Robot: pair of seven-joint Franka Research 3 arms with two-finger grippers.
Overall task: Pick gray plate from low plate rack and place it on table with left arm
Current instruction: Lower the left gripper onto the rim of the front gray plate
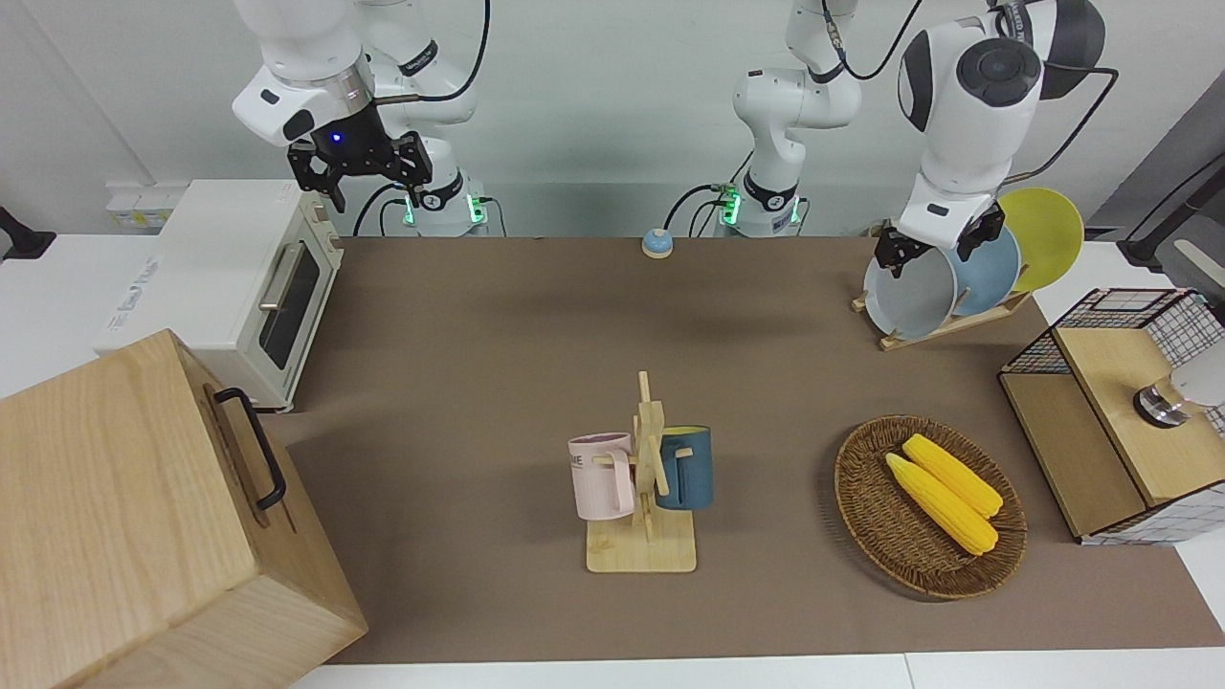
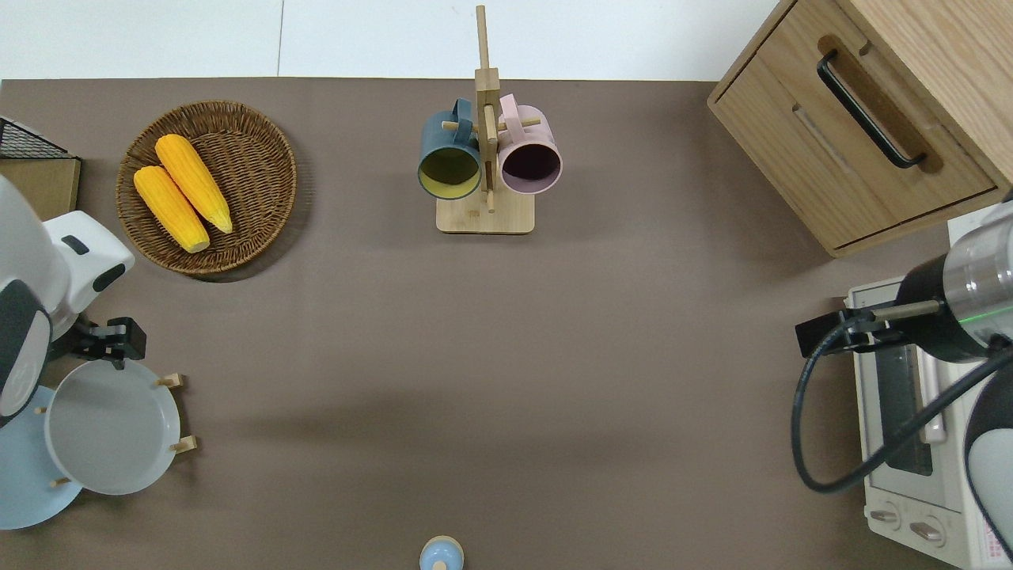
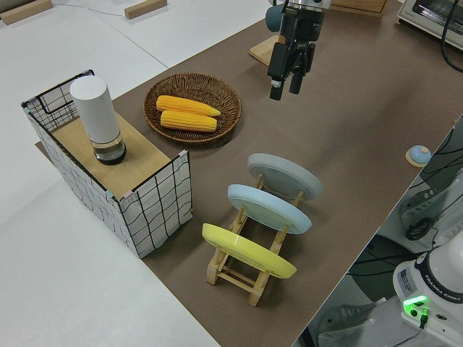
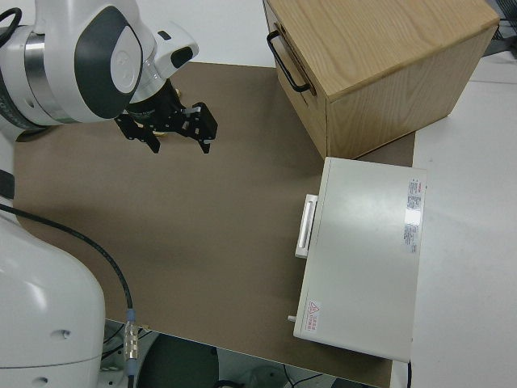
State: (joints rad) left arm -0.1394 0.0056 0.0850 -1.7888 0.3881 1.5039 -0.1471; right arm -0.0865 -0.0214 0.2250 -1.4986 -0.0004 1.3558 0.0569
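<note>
Left arm's black two-finger claw (image 1: 936, 251) hung well above the top rim of the round, shallow, pale gray plate (image 1: 909, 299), fingers spread and pointing down, one to each side of the rim line as far as the front view showed. No contact visible. Plate sat tilted in the end slot of the low light-wood slatted rack (image 1: 943, 325), the slot toward the middle of the matte brown surface (image 1: 498, 383), with a sky-blue plate (image 1: 991, 273) and a yellow plate (image 1: 1043, 234) in the slots after it. In the overhead view the claw (image 2: 111, 342) lay over the plate's (image 2: 111, 427) edge farthest from the robots.

Progress, judged: approach still under way; grasp, lift out of the slot, carry and set-down on open surface all remained. Right arm parked, its claw (image 1: 359, 172) spread.
</note>
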